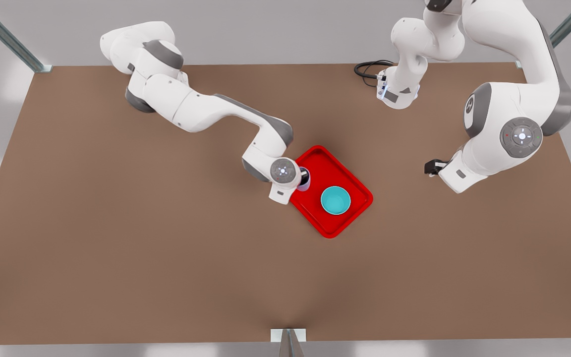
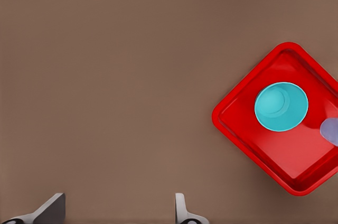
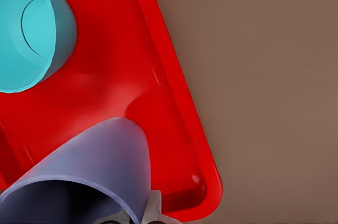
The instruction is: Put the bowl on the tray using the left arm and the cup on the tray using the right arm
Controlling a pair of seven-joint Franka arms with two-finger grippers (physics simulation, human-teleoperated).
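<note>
Red tray (image 1: 315,163) sits mid-table on the brown tabletop (image 1: 117,248) with the teal bowl (image 1: 335,200) already resting inside it, toward the front view's right corner. The right gripper (image 1: 301,179), on the arm reaching in from the front view's left, is clamped on the lavender cup (image 3: 90,171) over the tray's far-left end, though I can't say if the cup touches the tray floor. The left gripper (image 2: 119,208) waits off to the side over bare table, well apart from the tray, fingers (image 2: 182,208) spread with nothing between them.
</note>
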